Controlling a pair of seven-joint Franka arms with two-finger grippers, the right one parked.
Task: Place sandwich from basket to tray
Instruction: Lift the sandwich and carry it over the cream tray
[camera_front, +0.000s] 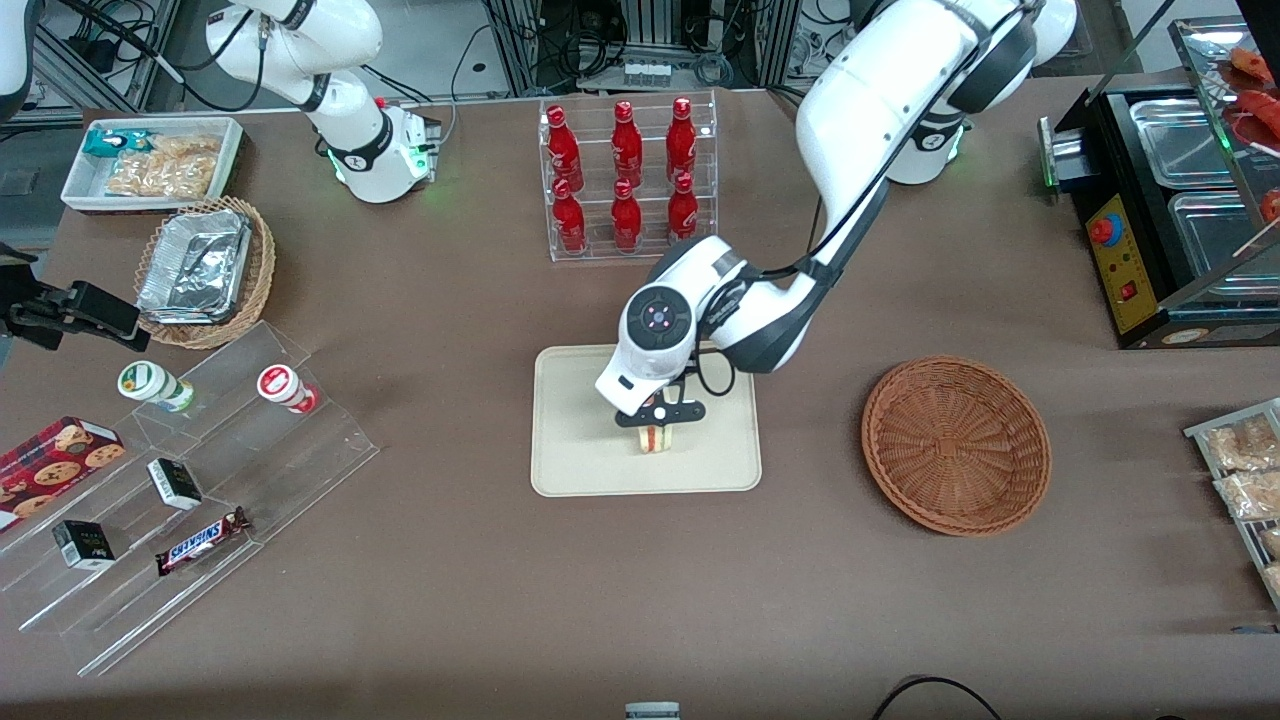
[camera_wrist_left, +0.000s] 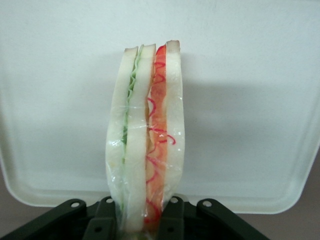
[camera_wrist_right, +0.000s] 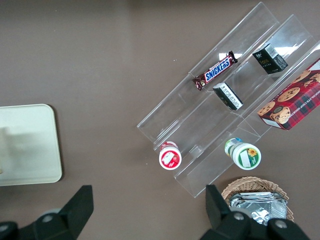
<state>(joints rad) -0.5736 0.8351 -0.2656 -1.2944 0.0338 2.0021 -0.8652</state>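
Holding: the hand (camera_front: 660, 418) is clamped on the sandwich (camera_front: 655, 439), low over the tray (camera_front: 570, 470).
Why so: gripped by its bread sides, cut side showing, probably so it can be set down without crushing.
Basket: the basket (camera_front: 956, 445) is empty, toward the working arm's end of the surface.
Wrist view adds: plastic wrap and the filling layers on the sandwich (camera_wrist_left: 146, 145); whether it touches the tray (camera_wrist_left: 250, 100) is unclear.
Front view adds: its place, near the tray's middle.

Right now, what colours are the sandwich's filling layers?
Green and red-orange between white bread on the sandwich, gripper holding it; clearest in the left wrist view.
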